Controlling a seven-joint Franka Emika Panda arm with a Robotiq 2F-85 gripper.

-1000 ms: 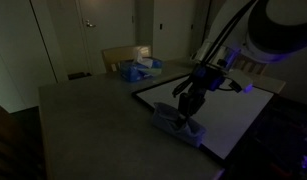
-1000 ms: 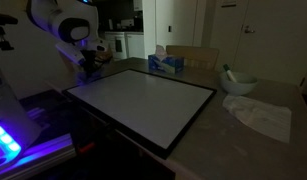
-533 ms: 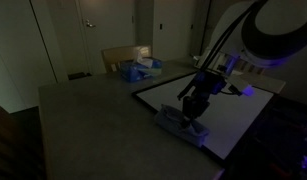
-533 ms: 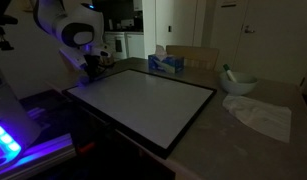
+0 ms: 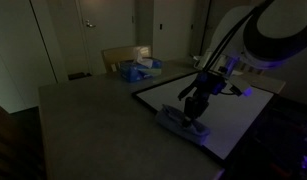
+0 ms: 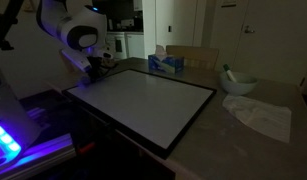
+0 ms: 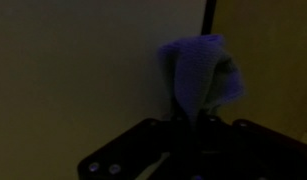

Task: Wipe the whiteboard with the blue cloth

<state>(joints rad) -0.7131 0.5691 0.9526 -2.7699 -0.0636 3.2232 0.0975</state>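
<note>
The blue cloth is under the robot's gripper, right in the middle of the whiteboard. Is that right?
Not quite. The blue cloth is under the gripper, but it sits at an edge of the whiteboard, not in the middle. You can see this in an exterior view, where the middle of the board is bare.

Rectangular white whiteboard with a thin dark frame (image 5: pixel 228 120) (image 6: pixel 143 103), lying flat on the tabletop (image 5: pixel 88 115) and seen in both exterior views. Crumpled blue cloth (image 5: pixel 179 122) (image 7: pixel 200 72), bunched into a loose heap with raised folds, resting partly on the board's surface near the middle of one edge, across the frame edge and partly on the table.
</note>
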